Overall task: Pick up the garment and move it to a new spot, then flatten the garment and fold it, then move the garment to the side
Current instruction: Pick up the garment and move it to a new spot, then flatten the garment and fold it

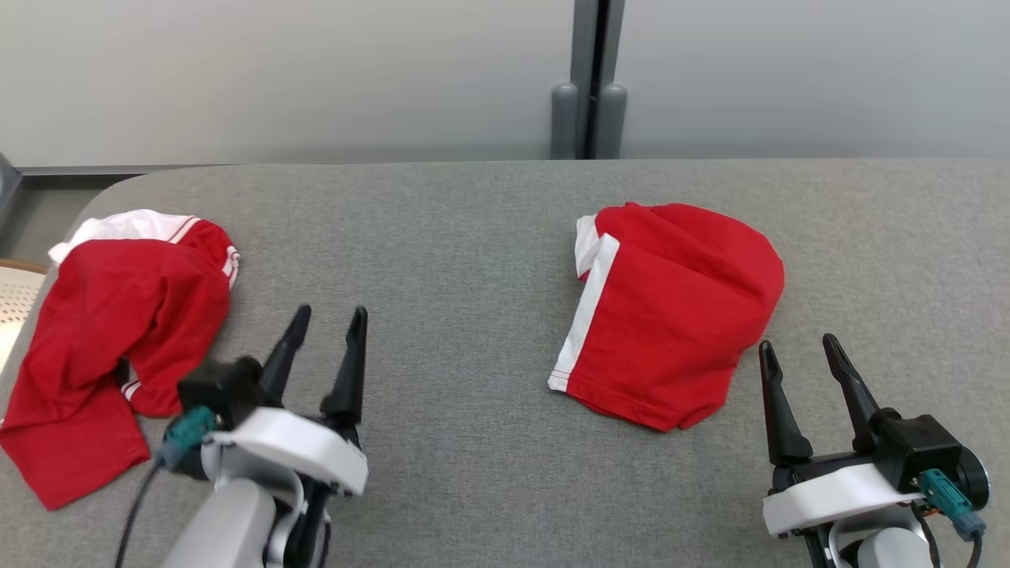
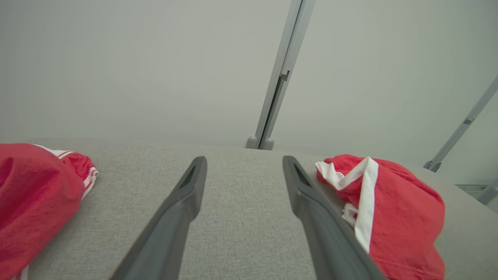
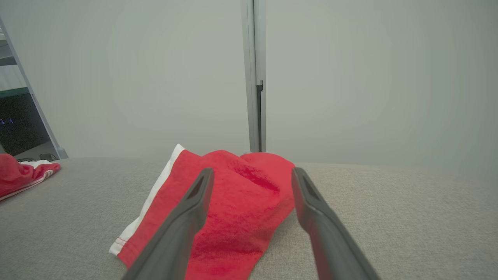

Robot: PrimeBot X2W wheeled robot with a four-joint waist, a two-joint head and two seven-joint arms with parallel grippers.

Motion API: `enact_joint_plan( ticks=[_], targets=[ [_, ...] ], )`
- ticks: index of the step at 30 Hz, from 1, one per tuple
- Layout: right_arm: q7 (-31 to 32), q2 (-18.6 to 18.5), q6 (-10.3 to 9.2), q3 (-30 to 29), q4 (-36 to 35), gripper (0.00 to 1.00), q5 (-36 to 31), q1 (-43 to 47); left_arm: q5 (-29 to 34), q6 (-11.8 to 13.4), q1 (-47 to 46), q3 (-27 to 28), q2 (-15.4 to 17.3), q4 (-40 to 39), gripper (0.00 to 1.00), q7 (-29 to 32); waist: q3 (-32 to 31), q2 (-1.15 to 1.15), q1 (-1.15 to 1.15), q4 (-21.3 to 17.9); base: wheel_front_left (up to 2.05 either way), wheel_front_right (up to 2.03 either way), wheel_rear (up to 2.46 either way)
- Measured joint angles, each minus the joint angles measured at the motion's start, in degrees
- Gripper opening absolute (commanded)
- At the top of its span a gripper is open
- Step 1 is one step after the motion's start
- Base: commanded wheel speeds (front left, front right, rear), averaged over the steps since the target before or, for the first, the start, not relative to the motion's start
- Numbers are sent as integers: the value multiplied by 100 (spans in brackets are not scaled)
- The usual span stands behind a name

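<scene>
Red garment (image 1: 118, 315) lies crumpled at the left edge of the counter (image 1: 458, 237), just beside the left jaws, which stand wide and empty. Right jaws are also wide and empty, near the front edge of a second red garment (image 1: 678, 315), which lies loosely bunched.

Judgement: pick-up not yet begun.

Recommend pinching the crumpled piece at its white-trimmed hem and lifting until the cloth hangs free. Then lay it on bare counter, well apart from the other piece.

Bright, even, diffuse light; soft shadows, sharp focus, slight wide-angle bending.
</scene>
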Motion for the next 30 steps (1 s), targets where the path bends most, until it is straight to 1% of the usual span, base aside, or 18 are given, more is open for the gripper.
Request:
enact_joint_plan(
  ticks=[3,5,8,11,13,17,21,23,25,30],
  targets=[
    [0,-2,0,-63,0,100,-10,87,342,-29,527,224,-189,-331,100,0,-103,0,0,115,0,0,0],
    [0,-4,0,-37,1,100,-74,125,393,-41,766,424,-380,-431,100,0,-152,0,0,176,0,0,0],
    [0,-2,0,73,-12,100,-143,132,545,-137,925,597,-519,-463,100,0,-187,0,0,239,0,0,0],
    [0,-8,0,321,-5,100,-136,80,669,-235,926,684,-622,-454,100,0,-177,0,0,300,0,0,0],
    [-1,-7,0,604,81,100,-110,-4,760,-288,923,726,-689,-423,100,0,-160,0,0,356,0,0,0],
    [-14,-37,1,1201,448,100,-209,-264,846,-386,907,806,-771,-381,100,0,-86,0,0,486,0,0,0],
    [148,-69,1,1532,965,100,-281,-648,860,-468,886,812,-858,-305,100,0,32,0,0,646,0,0,0],
    [261,-82,1,1560,1280,100,-370,-834,860,-489,870,795,-879,-271,100,0,98,0,0,741,0,0,0],
    [356,-89,1,1500,1570,100,-554,-998,859,-526,852,789,-890,-243,100,0,167,0,0,845,0,0,0],
    [504,-57,1,1357,2159,100,-769,-1260,803,-556,806,773,-900,-193,100,0,339,0,0,1103,0,0,0]
  ],
)
